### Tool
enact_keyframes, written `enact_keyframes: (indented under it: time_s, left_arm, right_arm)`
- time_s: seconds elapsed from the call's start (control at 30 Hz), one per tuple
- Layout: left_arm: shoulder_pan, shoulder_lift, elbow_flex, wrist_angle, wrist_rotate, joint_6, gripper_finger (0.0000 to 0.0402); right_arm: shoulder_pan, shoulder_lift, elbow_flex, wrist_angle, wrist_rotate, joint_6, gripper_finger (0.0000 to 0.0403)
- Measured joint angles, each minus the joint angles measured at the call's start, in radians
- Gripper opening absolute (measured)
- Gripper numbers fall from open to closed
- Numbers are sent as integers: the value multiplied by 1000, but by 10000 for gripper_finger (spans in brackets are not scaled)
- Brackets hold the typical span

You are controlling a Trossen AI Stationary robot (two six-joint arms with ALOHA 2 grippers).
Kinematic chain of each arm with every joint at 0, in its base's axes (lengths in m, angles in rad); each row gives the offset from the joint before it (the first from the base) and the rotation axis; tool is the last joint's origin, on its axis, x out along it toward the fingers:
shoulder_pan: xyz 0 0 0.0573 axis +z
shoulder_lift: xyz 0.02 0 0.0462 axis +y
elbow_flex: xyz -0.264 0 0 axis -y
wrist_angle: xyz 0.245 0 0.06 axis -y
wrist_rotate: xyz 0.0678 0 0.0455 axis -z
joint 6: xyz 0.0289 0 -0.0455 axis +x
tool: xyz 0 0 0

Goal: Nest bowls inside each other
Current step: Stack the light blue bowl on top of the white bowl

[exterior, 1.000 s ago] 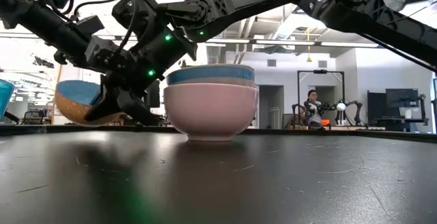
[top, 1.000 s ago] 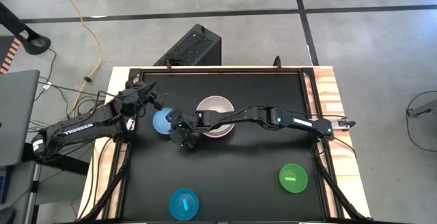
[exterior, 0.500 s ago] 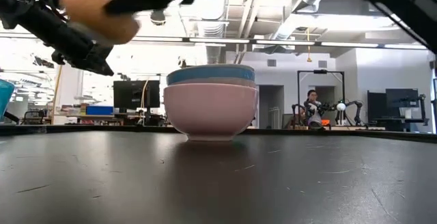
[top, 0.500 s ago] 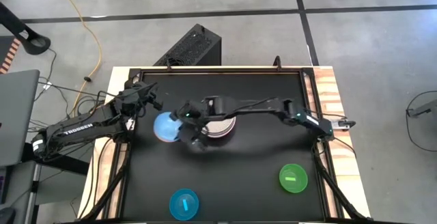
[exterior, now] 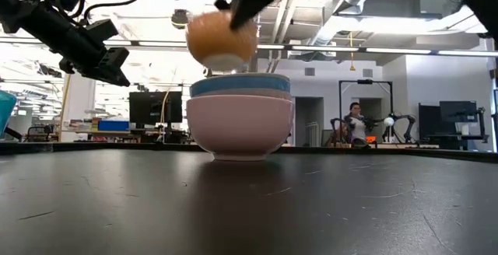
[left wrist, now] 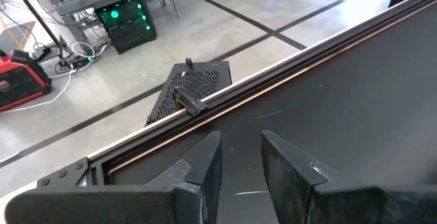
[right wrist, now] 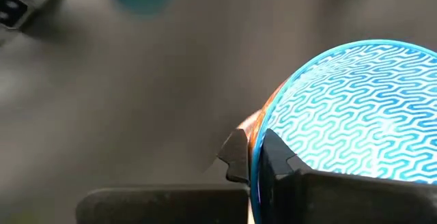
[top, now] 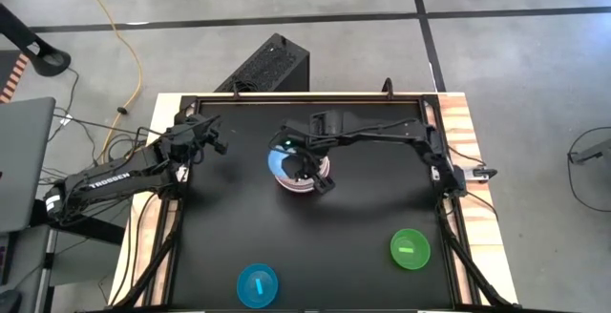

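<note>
1. Whereas a second ago your right gripper held the light-blue bowl low beside the stack, it now carries that bowl above the stacked bowls at table centre, fingers clamped on its rim.
2. Your left gripper waits near the table's far left edge, fingers slightly parted, holding nothing.
3. You have open tabletop around the stack; the small green bowl and small cyan bowl sit well apart near the front edge.
4. You cannot see the stack's interior from above; the carried bowl and gripper cover most of it.
</note>
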Motion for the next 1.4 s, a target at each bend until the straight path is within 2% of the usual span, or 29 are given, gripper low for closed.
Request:
enact_keyframes:
  time_s: [0.17,0.33,0.5,0.7,0.83,1.0,1.2,1.4]
  left_arm:
    - [0,0,0,-6,0,0,94]
    - [0,2,0,-15,-1,0,94]
    - [0,2,0,-13,-1,-2,94]
    - [0,2,0,-13,-2,-9,94]
    - [0,2,0,-13,-2,-11,94]
    - [0,2,0,-13,-1,-16,94]
    - [0,3,0,-14,0,-16,94]
    - [0,3,0,-13,21,-19,94]
  right_arm:
    - [-48,-89,-240,167,102,27,5]
    - [-83,-187,-441,333,107,77,5]
    - [-80,-247,-578,485,104,101,5]
    - [-46,-255,-609,519,115,113,5]
    - [-6,-256,-609,507,193,114,5]
    - [17,-285,-608,487,217,148,5]
    - [30,-320,-608,415,316,214,5]
    - [5,-331,-609,378,315,268,5]
